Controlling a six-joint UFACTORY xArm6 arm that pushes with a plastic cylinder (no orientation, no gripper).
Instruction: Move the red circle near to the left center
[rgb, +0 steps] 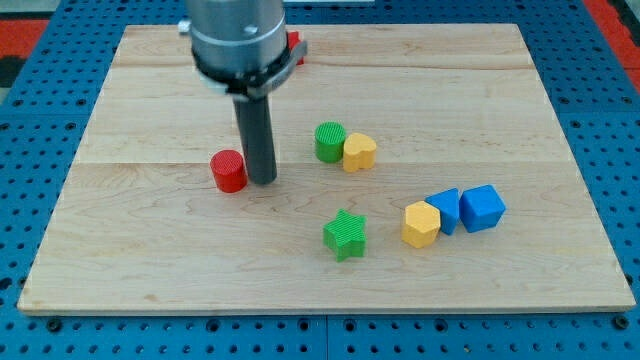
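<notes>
The red circle (229, 171) is a short red cylinder standing on the wooden board (150, 230), a little left of the board's middle. My tip (262, 181) rests on the board just to the right of the red circle, very close to it or touching it. The dark rod rises from the tip to the grey arm body at the view's top.
A green circle (329, 141) and a yellow heart-like block (359, 152) touch, right of the tip. A green star (346, 234) lies lower. A yellow block (421, 223) and two blue blocks (445, 210) (483, 208) cluster at lower right. A red block (294, 47) peeks behind the arm.
</notes>
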